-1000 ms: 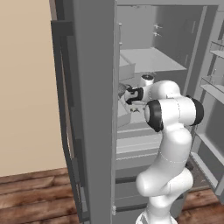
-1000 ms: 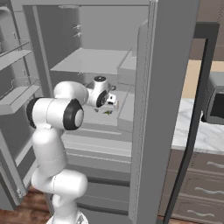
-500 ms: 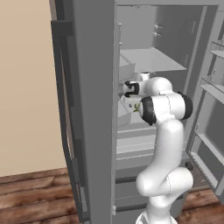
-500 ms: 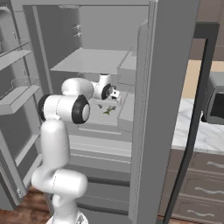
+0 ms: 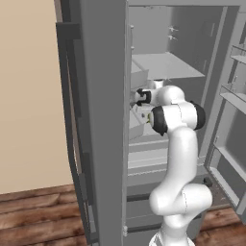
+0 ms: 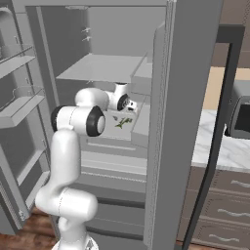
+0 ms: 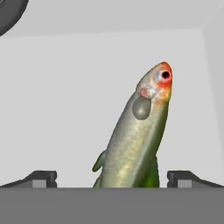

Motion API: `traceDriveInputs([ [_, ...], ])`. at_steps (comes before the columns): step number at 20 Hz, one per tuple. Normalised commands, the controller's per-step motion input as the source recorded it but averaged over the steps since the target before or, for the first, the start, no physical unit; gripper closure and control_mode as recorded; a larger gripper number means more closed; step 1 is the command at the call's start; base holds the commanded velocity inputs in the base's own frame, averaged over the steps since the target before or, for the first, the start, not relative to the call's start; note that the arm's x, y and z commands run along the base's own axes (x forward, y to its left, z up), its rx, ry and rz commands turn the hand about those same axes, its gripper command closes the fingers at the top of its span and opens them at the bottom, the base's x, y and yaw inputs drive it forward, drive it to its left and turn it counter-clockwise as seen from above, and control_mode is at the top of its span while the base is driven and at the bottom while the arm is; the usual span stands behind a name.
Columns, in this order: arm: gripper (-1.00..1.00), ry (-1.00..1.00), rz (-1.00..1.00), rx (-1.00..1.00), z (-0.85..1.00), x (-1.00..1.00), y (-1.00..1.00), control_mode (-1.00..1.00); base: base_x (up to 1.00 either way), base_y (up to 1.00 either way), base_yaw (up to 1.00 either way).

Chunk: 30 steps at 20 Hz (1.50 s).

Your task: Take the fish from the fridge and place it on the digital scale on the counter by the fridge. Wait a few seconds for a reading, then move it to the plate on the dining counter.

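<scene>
From the left, the white arm reaches into the open fridge [image 5: 103, 120]. From the right, the fish [image 6: 122, 122] lies on a pale fridge shelf beneath the hand. Up close, the pincer [image 7: 112, 179] spreads wide, fish between its tips

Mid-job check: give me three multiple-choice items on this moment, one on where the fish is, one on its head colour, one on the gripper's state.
1. Where does the fish lie?
A. on a fridge shelf
B. on the counter
C. in the gripper

2. What colour is its head?
A. blue
B. orange-red
C. black

3. How is the gripper?
A. shut on the fish
B. shut, empty
C. open

Key: 1 A, it lies on the pale shelf inside the fridge. 2 B, the hand view shows an orange-red head. 3 C, the fingertips stand wide apart either side of the fish.
</scene>
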Motion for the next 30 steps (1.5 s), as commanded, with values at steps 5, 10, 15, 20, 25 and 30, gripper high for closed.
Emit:
traceDriveInputs([
  [5,-1.00,-0.05,0.00,0.00,-0.12,0.00,0.00,-1.00,0.00,0.00,0.00],
  [10,-1.00,-0.04,0.00,0.00,-0.22,0.00,0.00,-1.00,0.00,0.00,0.00],
  [15,-1.00,-0.10,0.00,0.00,-0.17,0.00,0.00,-1.00,0.00,0.00,0.00],
  [20,-1.00,-0.15,0.00,0.00,-0.14,0.02,0.00,-1.00,0.00,0.00,0.00],
  [25,-1.00,-0.02,0.00,-0.05,-0.05,0.00,0.00,-1.00,0.00,0.00,0.00],
  [30,-1.00,0.06,0.00,-0.15,-0.04,0.00,0.00,-1.00,0.00,0.00,0.00],
])
